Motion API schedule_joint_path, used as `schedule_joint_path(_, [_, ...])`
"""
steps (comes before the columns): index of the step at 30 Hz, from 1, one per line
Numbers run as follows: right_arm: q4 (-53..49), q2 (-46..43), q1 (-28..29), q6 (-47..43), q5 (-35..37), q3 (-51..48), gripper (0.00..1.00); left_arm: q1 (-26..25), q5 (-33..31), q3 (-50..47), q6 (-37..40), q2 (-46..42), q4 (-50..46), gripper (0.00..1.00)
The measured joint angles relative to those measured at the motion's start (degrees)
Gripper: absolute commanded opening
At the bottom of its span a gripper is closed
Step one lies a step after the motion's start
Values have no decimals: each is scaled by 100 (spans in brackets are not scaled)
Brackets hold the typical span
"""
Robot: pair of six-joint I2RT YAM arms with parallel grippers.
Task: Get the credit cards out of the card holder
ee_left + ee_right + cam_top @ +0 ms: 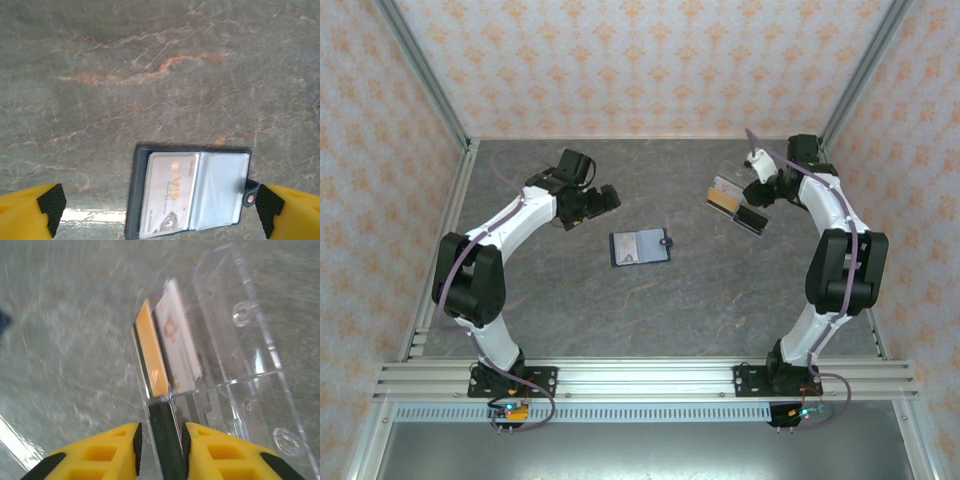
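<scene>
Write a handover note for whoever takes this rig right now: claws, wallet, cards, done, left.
Left claw: open, empty, near the wallet.
Right claw: at the clear box, fingers above a dark card in it; grip empty.
Wallet: open flat mid-table, one card in the panel away from the snap tab.
Done: an orange card, a white card and the dark card stand in the box.
Left: pull that last visible card.

The table [150, 60] looks like smooth grey veined stone with a dull sheen. The card holder [135, 190] has a matt, grained navy cover and cloudy plastic pockets over a glossy pale credit card [170, 192]. The box [250, 340] at far right is clear, shiny hard plastic.
</scene>
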Motion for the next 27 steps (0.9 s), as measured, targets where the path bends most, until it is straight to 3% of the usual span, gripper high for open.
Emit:
schedule_joint_path(4, [317,-232,232,1622,48,4,25,0,22,-352,-55,-205,114,100])
schedule_joint_path(12, [564,-280,1674,4087,225,-17,29,-7,83,-1104,-140,-636,466,100])
schedule_joint_path(17, [824,-214,2566,5073,505,-234,39,-52,164,-1414,-184,-697,660,100])
schedule_joint_path(22, [1067,190,3204,5890,442,-463,38,-118,249,-1637,-267,-721,855,100])
schedule_joint_path(27, [1300,758,3609,6548,55,-522,30,-208,382,-1670,-284,-721,1051,93])
